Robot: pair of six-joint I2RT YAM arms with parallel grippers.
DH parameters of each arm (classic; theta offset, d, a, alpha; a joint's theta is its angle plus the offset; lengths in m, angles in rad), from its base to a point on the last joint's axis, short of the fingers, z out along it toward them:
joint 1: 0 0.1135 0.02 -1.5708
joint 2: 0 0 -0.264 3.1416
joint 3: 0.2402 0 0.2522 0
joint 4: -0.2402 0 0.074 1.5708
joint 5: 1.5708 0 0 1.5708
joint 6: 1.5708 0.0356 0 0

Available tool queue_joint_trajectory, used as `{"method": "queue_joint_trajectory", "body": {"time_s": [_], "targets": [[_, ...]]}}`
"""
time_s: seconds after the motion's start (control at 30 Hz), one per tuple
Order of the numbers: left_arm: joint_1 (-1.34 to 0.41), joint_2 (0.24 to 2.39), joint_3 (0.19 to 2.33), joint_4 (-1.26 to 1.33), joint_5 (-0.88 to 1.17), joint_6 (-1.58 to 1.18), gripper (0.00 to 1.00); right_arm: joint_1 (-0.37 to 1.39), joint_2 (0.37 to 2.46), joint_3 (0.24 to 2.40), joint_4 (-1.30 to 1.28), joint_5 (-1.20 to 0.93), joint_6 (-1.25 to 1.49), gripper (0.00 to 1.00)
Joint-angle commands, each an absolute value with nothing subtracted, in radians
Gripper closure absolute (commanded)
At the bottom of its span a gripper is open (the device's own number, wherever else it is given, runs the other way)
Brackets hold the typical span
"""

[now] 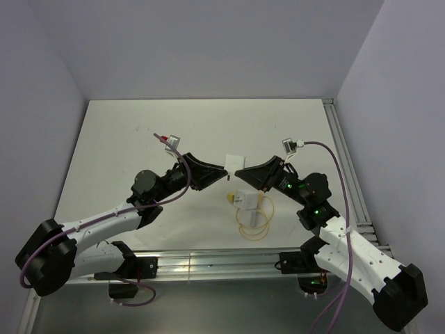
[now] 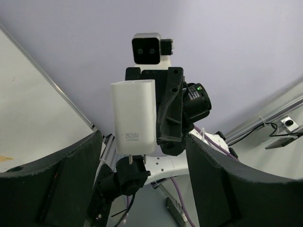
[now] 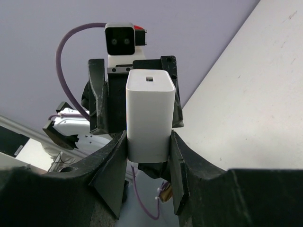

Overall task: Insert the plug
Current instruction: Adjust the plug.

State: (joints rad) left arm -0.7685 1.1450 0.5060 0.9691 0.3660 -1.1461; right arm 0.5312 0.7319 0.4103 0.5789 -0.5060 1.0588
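A white 80W charger (image 1: pixel 233 161) is held in the air between the two arms, over the middle of the table. My right gripper (image 1: pixel 240 172) is shut on it; in the right wrist view (image 3: pixel 147 137) both fingers press its sides, and its small port (image 3: pixel 149 79) shows at the top. My left gripper (image 1: pixel 222 171) is open, its fingers (image 2: pixel 71 179) spread wide on either side of the charger (image 2: pixel 134 116) without touching it. The charger's two prongs (image 2: pixel 130 159) point down. A yellow cable (image 1: pixel 254 224) with a small yellow plug (image 1: pixel 229 198) lies on the table below.
A white block (image 1: pixel 247 200) sits at the cable's end, beside the yellow plug. An aluminium rail (image 1: pixel 346 167) runs along the table's right edge and another (image 1: pixel 222 263) along the near edge. Purple camera cables trail from both wrists.
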Motion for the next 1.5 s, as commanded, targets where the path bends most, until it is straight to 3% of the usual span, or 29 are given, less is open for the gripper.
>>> {"method": "queue_joint_trajectory", "body": {"time_s": [0.0,0.23,0.33,0.47,0.63,0.73,0.8,0.97,1.0,1.07,1.1,1.17,1.47], "targets": [[-0.778,1.147,0.538,1.092,0.4,-1.172,0.24,0.541,0.719,0.425,0.683,-0.466,1.069,1.0],[-0.782,1.184,0.551,1.126,0.413,-1.193,0.36,0.555,0.735,0.42,0.706,-0.451,1.083,1.0],[-0.784,1.201,0.56,1.143,0.419,-1.209,0.45,0.563,0.736,0.422,0.704,-0.445,1.081,1.0],[-0.782,1.215,0.558,1.178,0.426,-1.232,0.65,0.569,0.739,0.429,0.693,-0.439,1.072,1.0],[-0.782,1.239,0.557,1.232,0.446,-1.264,0.73,0.577,0.746,0.43,0.681,-0.439,1.063,1.0],[-0.784,1.243,0.561,1.22,0.451,-1.267,0.99,0.578,0.742,0.437,0.638,-0.442,1.042,1.0],[-0.781,1.236,0.565,1.207,0.462,-1.253,0.99,0.578,0.735,0.448,0.583,-0.452,1.02,1.0],[-0.762,1.201,0.586,1.068,0.508,-1.175,1.0,0.578,0.686,0.521,0.376,-0.451,0.891,0.74],[-0.759,1.19,0.586,1.054,0.515,-1.164,0.99,0.578,0.671,0.529,0.318,-0.453,0.862,0.6],[-0.741,1.186,0.589,1.023,0.557,-1.149,1.0,0.575,0.66,0.569,0.243,-0.449,0.821,0.47],[-0.736,1.177,0.591,1.014,0.572,-1.143,1.0,0.568,0.658,0.584,0.168,-0.451,0.78,0.32],[-0.724,1.164,0.606,0.965,0.623,-1.108,1.0,0.555,0.657,0.618,0.115,-0.481,0.744,0.23],[-0.713,1.079,0.678,0.643,0.833,-0.888,0.99,0.344,0.747,0.681,0.046,-0.952,0.661,0.21]]}}
